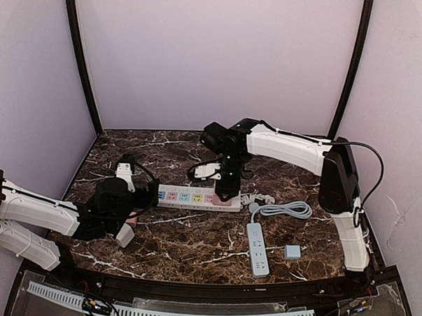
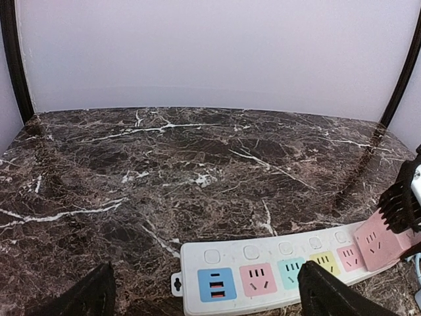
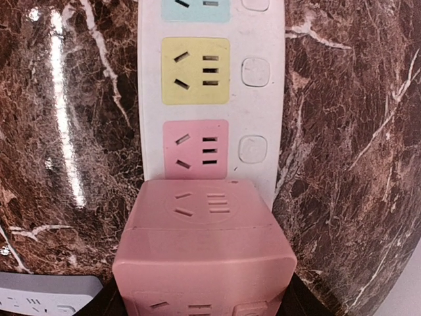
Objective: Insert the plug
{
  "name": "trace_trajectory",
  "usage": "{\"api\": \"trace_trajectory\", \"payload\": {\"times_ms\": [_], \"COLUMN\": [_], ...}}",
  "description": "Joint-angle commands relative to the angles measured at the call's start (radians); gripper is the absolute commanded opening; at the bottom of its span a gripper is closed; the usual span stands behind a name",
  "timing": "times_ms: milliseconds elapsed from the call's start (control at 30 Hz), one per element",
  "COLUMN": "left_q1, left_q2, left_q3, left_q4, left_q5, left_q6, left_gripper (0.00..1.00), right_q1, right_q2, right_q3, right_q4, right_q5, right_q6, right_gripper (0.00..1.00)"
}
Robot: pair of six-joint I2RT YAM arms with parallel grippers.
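Pink cube plug (image 3: 204, 257) pinched in right gripper (image 1: 226, 189), over right end of multicolour power strip (image 3: 210, 66). Looks tilted; seated or not, cannot tell. Open pink socket (image 3: 195, 149) just ahead of cube along strip's long axis. Strip lies left-right across table. Left gripper (image 2: 207, 289) spread, straddling strip's left end, holding nothing. Right arm nearer.

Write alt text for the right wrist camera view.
A pink cube plug fills the lower frame, at the near end of a white power strip with pink, yellow and pale blue sockets, lying on a dark marble table.
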Motion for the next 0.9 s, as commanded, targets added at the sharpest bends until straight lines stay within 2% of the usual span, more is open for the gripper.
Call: {"api": "trace_trajectory", "payload": {"times_ms": [0,200,533,700,833,867], "left_q1": [0.009,0.013,0.014,0.014,0.015,0.015], "left_q2": [-0.009,-0.012,-0.018,-0.016,-0.014,-0.015], "left_q3": [-0.017,-0.023,-0.027,-0.027,-0.027,-0.027], "left_q4": [0.007,0.011,0.01,0.013,0.014,0.014], "left_q5": [-0.015,-0.013,-0.014,-0.015,-0.014,-0.014], "left_q6": [0.006,0.003,-0.003,-0.003,-0.003,-0.003], "left_gripper": [0.96,0.96,0.96,0.96,0.96,0.96], "right_q1": [0.003,-0.016,-0.011,-0.002,0.0,0.0], "right_q2": [0.206,0.176,0.192,0.126,0.061,0.043], "right_q3": [-0.122,-0.188,-0.11,-0.106,-0.117,-0.121], "right_q4": [-0.004,0.024,0.008,0.017,0.032,0.04], "right_q5": [-0.067,-0.038,-0.038,-0.058,-0.046,-0.044], "right_q6": [0.016,0.037,0.08,0.106,0.125,0.128], "right_gripper": [0.0,0.0,0.0,0.18,0.39,0.53]}}
